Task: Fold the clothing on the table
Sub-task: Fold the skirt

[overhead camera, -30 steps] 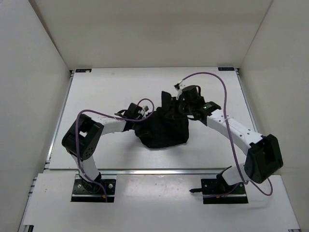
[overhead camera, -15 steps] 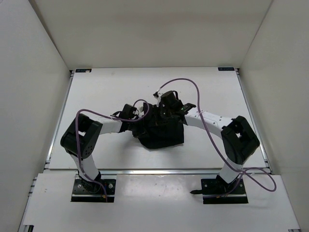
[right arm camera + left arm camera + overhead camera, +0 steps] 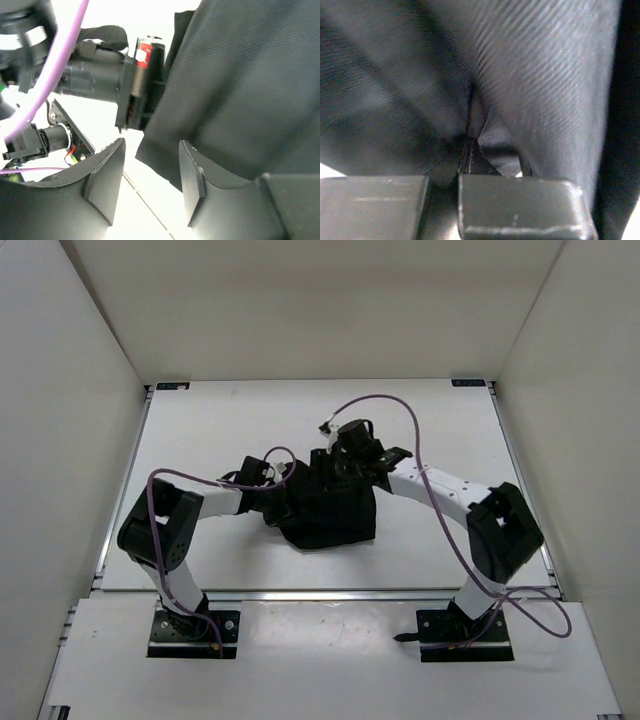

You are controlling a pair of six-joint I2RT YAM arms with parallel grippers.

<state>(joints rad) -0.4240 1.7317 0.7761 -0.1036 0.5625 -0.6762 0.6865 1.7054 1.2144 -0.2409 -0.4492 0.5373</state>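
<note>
Right hand (image 3: 150, 172) has opened, skirt (image 3: 240, 85) now just beside it.

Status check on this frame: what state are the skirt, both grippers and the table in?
skirt: bunched in a compact heap, not laid flat, fold unfinished.
left gripper: shut on skirt, fabric pinched between its fingers at the heap's left side.
right gripper: open, nothing between its fingers, skirt fabric just beside it.
table: carries the skirt near its middle.
</note>
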